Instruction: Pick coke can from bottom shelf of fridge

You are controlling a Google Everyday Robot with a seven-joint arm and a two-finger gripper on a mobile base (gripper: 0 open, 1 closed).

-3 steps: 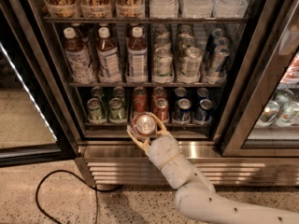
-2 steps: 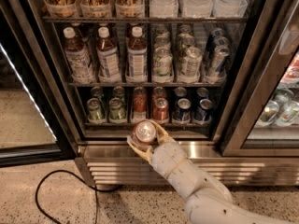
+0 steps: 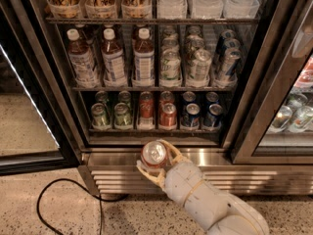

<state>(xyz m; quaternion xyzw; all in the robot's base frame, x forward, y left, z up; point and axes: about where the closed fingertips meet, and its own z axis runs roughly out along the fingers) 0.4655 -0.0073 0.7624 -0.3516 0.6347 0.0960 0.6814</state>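
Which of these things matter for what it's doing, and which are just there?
In the job: coke can, gripped by the hand in front of the fridge base; bottom shelf.
Just there: green cans, blue cans, bottles, floor cable.

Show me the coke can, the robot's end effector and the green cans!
coke can (image 3: pixel 154 152): camera view, on its silver top.
end effector (image 3: pixel 156 163): camera view, low centre, midway between fingertips clasping the can.
green cans (image 3: pixel 122 115): camera view, one can's front.
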